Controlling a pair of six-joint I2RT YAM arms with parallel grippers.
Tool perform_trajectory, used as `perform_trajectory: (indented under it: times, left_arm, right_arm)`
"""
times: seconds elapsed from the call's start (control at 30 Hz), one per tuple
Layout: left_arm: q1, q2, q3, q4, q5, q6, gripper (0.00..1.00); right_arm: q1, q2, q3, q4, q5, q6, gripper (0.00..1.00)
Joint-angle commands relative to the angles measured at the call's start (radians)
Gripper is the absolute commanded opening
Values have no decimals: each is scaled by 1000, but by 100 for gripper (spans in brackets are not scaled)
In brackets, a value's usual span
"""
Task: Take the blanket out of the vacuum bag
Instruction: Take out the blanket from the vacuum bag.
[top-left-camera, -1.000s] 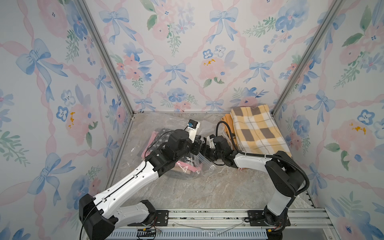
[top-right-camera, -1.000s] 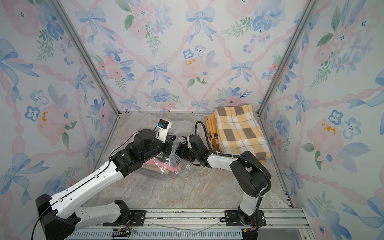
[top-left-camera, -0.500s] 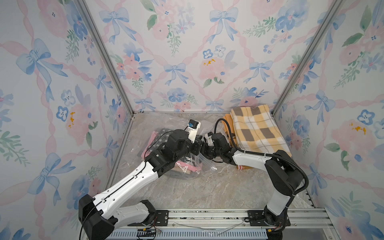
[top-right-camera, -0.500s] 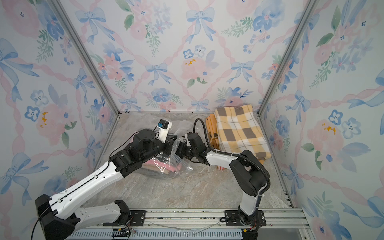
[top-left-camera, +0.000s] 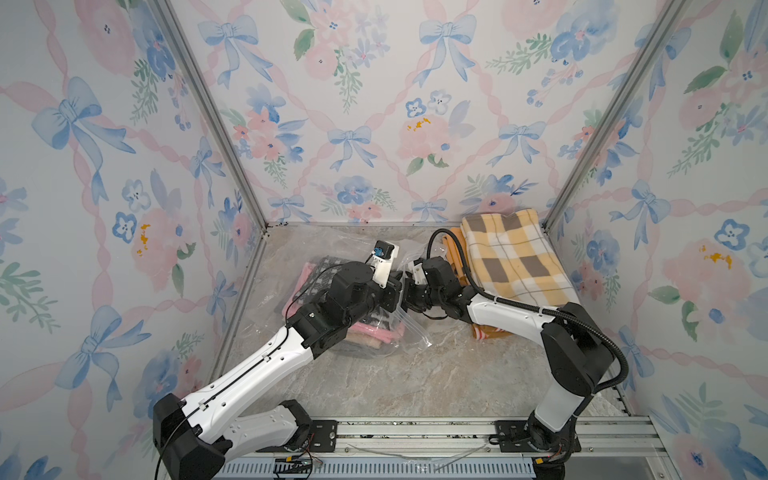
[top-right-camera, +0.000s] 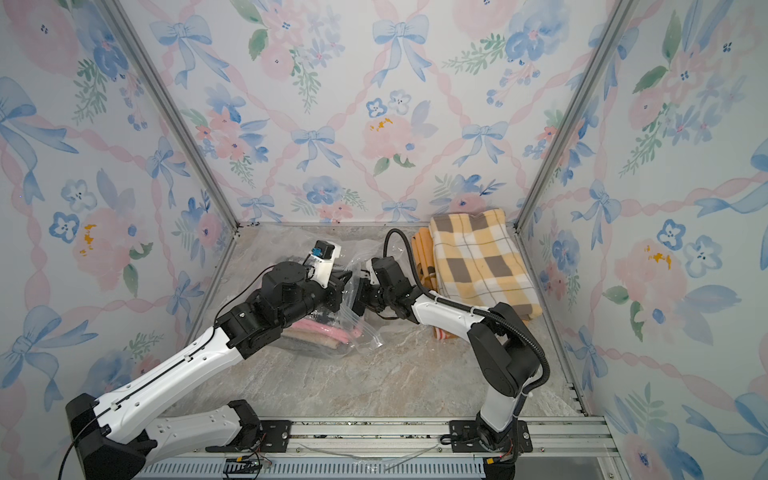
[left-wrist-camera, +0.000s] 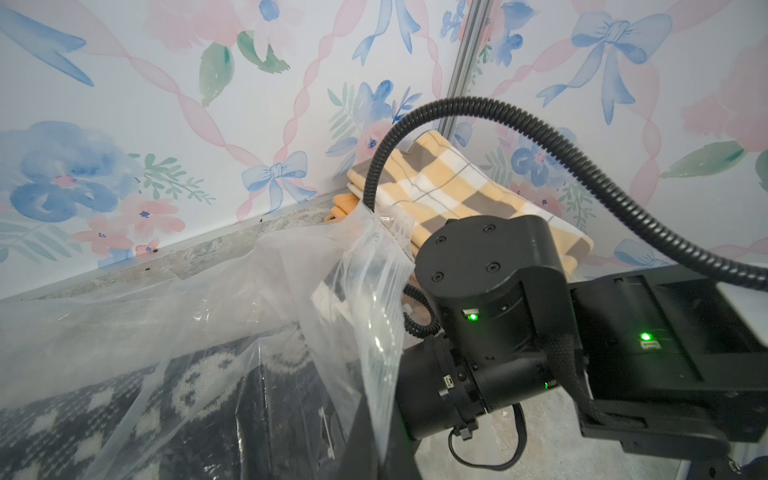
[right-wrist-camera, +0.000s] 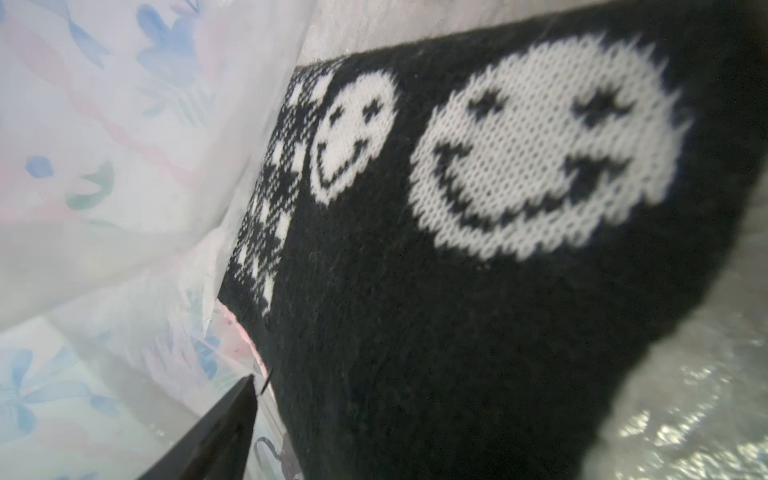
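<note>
The vacuum bag (top-left-camera: 415, 334) (top-right-camera: 368, 338) lies crinkled at the table's centre left, its mouth towards the right arm. A folded black blanket with white smiley faces (right-wrist-camera: 457, 291) (left-wrist-camera: 187, 395) sits on top inside it. My left gripper (top-left-camera: 398, 291) (left-wrist-camera: 382, 457) is shut on the bag's upper plastic edge and holds the mouth up. My right gripper (top-left-camera: 406, 293) (top-right-camera: 356, 299) reaches into that mouth. The blanket fills the space between its jaws. One finger (right-wrist-camera: 224, 424) presses against the blanket's edge; the other is hidden behind the fabric.
Pink and cream folded cloths (top-left-camera: 376, 330) lie under the black one in the bag. A yellow plaid blanket (top-left-camera: 511, 257) on an orange one (top-left-camera: 453, 249) is stacked at the back right. Flowered walls close three sides. A metal rail (top-left-camera: 415, 432) runs along the front.
My right gripper has risen a little in the bag's mouth, and its jaws have narrowed onto the black blanket. The left arm has stayed put.
</note>
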Motion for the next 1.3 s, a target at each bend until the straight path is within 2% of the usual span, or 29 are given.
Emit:
perform_trajectory:
  times: [0.0,0.63,0.83,1.07,1.27]
  left_arm:
    - [-2,-22,-21,12,1,19,0]
    - [5,-41,-54,11,-7,17,0]
    - [10,-57,-65,9,-11,18,0]
    - [20,-80,-71,26,19,22,0]
    - [25,-81,-68,26,26,25,0]
  right_arm:
    - [22,-9,68,21,-20,-14,79]
    - [-6,-67,165,-222,4,-161,82]
    - [-35,-36,157,-179,-26,-147,82]
    - [-14,36,132,-101,-33,-100,80]
    - [13,72,119,-132,-11,-80,77]
